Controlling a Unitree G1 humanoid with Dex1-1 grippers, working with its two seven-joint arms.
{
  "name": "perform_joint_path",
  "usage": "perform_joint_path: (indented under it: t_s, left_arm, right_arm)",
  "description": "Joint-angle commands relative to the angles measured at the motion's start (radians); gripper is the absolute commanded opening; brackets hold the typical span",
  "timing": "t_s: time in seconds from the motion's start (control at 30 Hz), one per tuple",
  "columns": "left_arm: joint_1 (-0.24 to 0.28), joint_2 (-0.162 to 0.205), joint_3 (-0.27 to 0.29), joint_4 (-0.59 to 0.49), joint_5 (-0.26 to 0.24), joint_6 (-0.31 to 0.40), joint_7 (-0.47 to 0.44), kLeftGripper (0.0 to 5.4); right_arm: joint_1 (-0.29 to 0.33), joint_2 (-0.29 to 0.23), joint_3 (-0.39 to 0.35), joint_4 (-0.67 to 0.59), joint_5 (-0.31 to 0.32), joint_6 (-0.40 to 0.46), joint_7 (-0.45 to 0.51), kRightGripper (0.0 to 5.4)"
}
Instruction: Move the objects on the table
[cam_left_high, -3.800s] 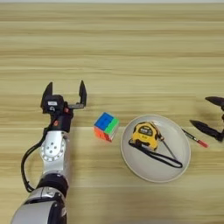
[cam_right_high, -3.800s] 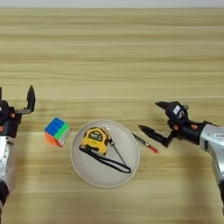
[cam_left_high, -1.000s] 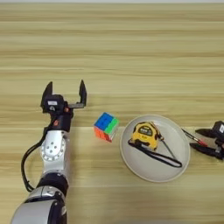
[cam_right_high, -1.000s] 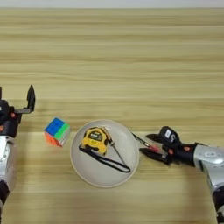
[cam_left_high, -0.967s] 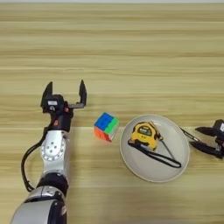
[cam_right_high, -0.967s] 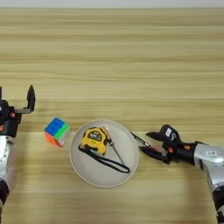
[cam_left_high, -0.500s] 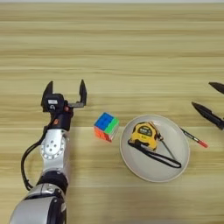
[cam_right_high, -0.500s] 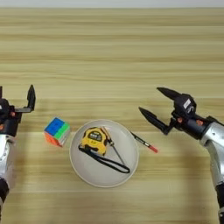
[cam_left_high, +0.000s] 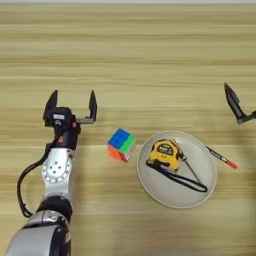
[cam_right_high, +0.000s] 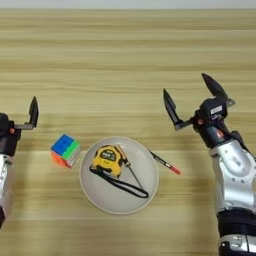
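cube (cam_left_high: 121, 144) on wooden surface (cam_left_high: 130, 60), just left of plate (cam_left_high: 210, 187) | rod (cam_left_high: 189, 166) in plate, beside tape measure (cam_left_high: 165, 153) | pen (cam_right_high: 165, 163) just right of plate | left pincer (cam_left_high: 70, 105) open, empty, left of cube | right pincer (cam_right_high: 192, 102) open, empty, above pen

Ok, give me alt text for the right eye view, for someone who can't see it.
A round plate on a wooden table holds a yellow tape measure; a puzzle cube sits left of it, a red-tipped pen right. The right gripper hovers open above the pen.
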Motion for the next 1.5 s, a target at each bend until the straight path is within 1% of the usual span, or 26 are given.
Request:
perform_joint_path:
  t_s: [0.03, 0.1, 0.13, 0.2, 0.23, 0.27, 0.3, 0.4, 0.5, 0.63, 0.7, 0.83, 1.0, 1.13, 1.3, 1.5]
  left_arm:
    - [0.060, 0.017, -0.034, -0.044, 0.091, -0.054, 0.054, 5.40]
    - [0.092, 0.021, -0.047, -0.076, 0.136, -0.073, 0.084, 5.40]
    - [0.108, 0.022, -0.052, -0.095, 0.153, -0.079, 0.097, 5.40]
    - [0.141, 0.026, -0.060, -0.133, 0.191, -0.088, 0.125, 5.40]
    - [0.157, 0.028, -0.064, -0.154, 0.203, -0.089, 0.134, 5.40]
    - [0.169, 0.029, -0.066, -0.171, 0.210, -0.089, 0.141, 5.40]
    - [0.186, 0.030, -0.070, -0.194, 0.213, -0.085, 0.144, 5.40]
    - [0.239, 0.037, -0.080, -0.267, 0.213, -0.069, 0.145, 5.40]
    - [0.302, 0.044, -0.088, -0.359, 0.204, -0.045, 0.140, 5.40]
    - [0.393, 0.051, -0.087, -0.491, 0.176, -0.003, 0.134, 5.40]
    - [0.432, 0.055, -0.086, -0.550, 0.163, 0.020, 0.130, 5.40]
    - [0.493, 0.061, -0.079, -0.650, 0.133, 0.064, 0.126, 5.40]
    - [0.528, 0.072, -0.073, -0.730, 0.104, 0.126, 0.114, 5.40]
    - [0.537, 0.087, -0.078, -0.765, 0.087, 0.181, 0.091, 5.40]
    - [0.532, 0.093, -0.079, -0.781, 0.092, 0.208, 0.079, 5.40]
    - [0.519, 0.087, -0.074, -0.779, 0.071, 0.235, 0.071, 5.40]
  right_arm:
    - [0.000, 0.027, -0.018, 0.055, -0.048, -0.056, -0.096, 5.39]
    - [0.009, 0.030, -0.015, 0.097, -0.126, -0.117, -0.166, 5.39]
    - [0.015, 0.034, -0.011, 0.110, -0.145, -0.141, -0.187, 5.39]
    - [0.024, 0.045, -0.010, 0.146, -0.156, -0.165, -0.223, 5.39]
    - [0.030, 0.046, -0.010, 0.162, -0.173, -0.183, -0.245, 5.39]
    - [0.034, 0.044, -0.010, 0.170, -0.188, -0.197, -0.261, 5.39]
    - [0.041, 0.046, -0.010, 0.180, -0.188, -0.205, -0.271, 5.39]
    - [0.065, 0.054, -0.017, 0.193, -0.159, -0.208, -0.285, 5.39]
    - [0.101, 0.064, -0.015, 0.172, -0.124, -0.197, -0.283, 5.39]
    - [0.146, 0.080, -0.010, 0.151, -0.064, -0.185, -0.260, 5.39]
    - [0.163, 0.080, -0.011, 0.142, -0.052, -0.190, -0.256, 5.39]
    - [0.206, 0.091, -0.014, 0.090, 0.003, -0.151, -0.239, 5.39]
    - [0.254, 0.108, -0.010, 0.004, 0.007, -0.128, -0.254, 5.39]
    - [0.269, 0.122, -0.015, -0.045, 0.010, -0.090, -0.277, 5.39]
    - [0.271, 0.127, -0.009, -0.066, -0.025, -0.077, -0.295, 5.39]
    - [0.259, 0.128, -0.013, -0.057, -0.031, -0.075, -0.302, 5.39]
